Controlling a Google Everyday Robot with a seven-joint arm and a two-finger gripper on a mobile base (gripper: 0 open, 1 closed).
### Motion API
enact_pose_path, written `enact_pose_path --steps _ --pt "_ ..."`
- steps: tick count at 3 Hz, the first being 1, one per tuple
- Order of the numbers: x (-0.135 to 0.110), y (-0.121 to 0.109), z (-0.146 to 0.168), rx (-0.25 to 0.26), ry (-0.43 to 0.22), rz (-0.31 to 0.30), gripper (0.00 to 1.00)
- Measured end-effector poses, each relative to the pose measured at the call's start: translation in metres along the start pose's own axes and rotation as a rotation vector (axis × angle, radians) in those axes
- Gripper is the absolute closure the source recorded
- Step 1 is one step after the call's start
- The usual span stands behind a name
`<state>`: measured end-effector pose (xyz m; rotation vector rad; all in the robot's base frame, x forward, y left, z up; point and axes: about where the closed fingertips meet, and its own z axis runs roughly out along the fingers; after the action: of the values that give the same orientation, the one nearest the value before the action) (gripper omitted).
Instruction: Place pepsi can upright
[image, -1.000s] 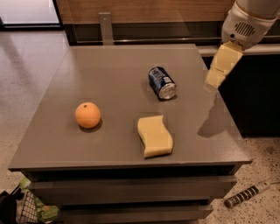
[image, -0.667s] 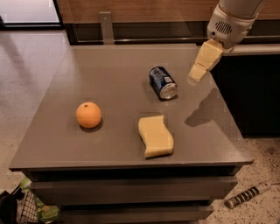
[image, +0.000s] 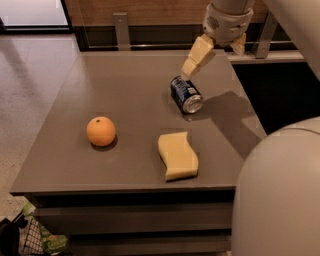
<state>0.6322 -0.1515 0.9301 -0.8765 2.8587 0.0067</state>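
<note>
**Gripper closes in on the toppled can**

The gripper (image: 215, 59) has swung in from the right edge to upper centre, just above the pepsi can (image: 186, 94), fingers spread and holding nothing. The can lies on its side, so it is not yet grasped. The grey-brown table (image: 125, 85) also bears an orange (image: 101, 131) and a sponge (image: 178, 155); speckled floor (image: 30, 75) at upper left
</note>
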Motion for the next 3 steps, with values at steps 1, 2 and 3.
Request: enact_pose_path --steps 1,2,3 --pt "-0.041 -0.002 0.019 0.002 -0.029 0.074 0.0" --pt "-0.049 -0.003 0.022 0.007 -0.054 0.073 0.0" --pt "-0.058 0.0 0.034 0.009 -0.033 0.078 0.0"
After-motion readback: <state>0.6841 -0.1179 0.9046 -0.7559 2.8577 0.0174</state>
